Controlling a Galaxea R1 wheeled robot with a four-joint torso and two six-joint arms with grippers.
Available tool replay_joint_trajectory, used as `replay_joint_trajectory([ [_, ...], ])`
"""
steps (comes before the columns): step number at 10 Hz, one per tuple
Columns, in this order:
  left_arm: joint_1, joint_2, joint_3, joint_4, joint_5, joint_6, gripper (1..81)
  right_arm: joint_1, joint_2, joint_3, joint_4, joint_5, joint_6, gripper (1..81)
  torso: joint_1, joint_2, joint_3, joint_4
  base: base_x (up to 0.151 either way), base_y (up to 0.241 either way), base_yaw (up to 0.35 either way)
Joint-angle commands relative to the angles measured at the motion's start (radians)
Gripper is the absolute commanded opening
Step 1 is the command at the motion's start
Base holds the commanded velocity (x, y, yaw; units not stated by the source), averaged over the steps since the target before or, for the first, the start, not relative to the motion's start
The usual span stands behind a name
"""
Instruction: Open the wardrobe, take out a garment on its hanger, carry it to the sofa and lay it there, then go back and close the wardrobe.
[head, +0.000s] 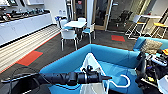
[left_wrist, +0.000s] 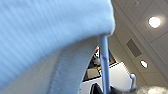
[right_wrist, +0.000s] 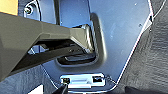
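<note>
Bright-blue upholstered corner sofa (head: 112, 56) directly ahead in the head view, low rounded back, wide seat. Left arm reaches in from the left, horizontal, dark and tubular, above the near edge of the seat. Left gripper (head: 106, 78) at its tip, pressed together on the slim white plastic hanger (head: 122, 81); the curved hook loops out past the gripper over the blue seat. Plain white thin-cloth T-shirt (head: 91, 62) hangs on the hanger, its cloth rising in a peaked fold behind the arm and dropping below it, over the seat.

Left wrist view: ribbed white cloth of the T-shirt and its collar band close against the lens, a thin white bar of the hanger running down beside it, ceiling panels with round lights behind.

Right arm folded at the right edge of the head view; its tool is spread wide. Right wrist view shows robot bodywork and dark carpet.

Surroundings: grey patterned cushion (head: 150, 46) on a further blue seat, right. White table with white chairs (head: 73, 28) well beyond the sofa. Dark carpet with red-orange floor patches (head: 29, 58). White counter cabinets (head: 22, 26) along the left wall.

No readable writing or labels anywhere.
</note>
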Motion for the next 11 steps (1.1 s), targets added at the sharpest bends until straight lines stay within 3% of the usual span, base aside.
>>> replay_joint_trajectory([
  [1, -0.144, 0.01, 0.043, 0.029, -0.038, 0.02, 1.0, 0.002, 0.009, 0.01, -0.006, -0.061, -0.004, 81.1, 0.0, 0.0, 0.0, 0.0, 0.079, 0.0, 0.0],
  [5, -0.144, 0.012, 0.043, 0.031, -0.038, 0.021, 1.0, 0.002, 0.009, 0.01, -0.006, -0.061, -0.004, 81.1, 0.0, 0.0, 0.0, 0.0, 0.077, 0.0, 0.0],
  [11, -0.123, 0.032, -0.005, 0.044, -0.038, 0.021, 1.0, 0.002, 0.009, 0.01, -0.006, -0.061, -0.004, 81.1, 0.0, 0.0, -0.001, 0.0, 0.0, 0.0, 0.0],
])
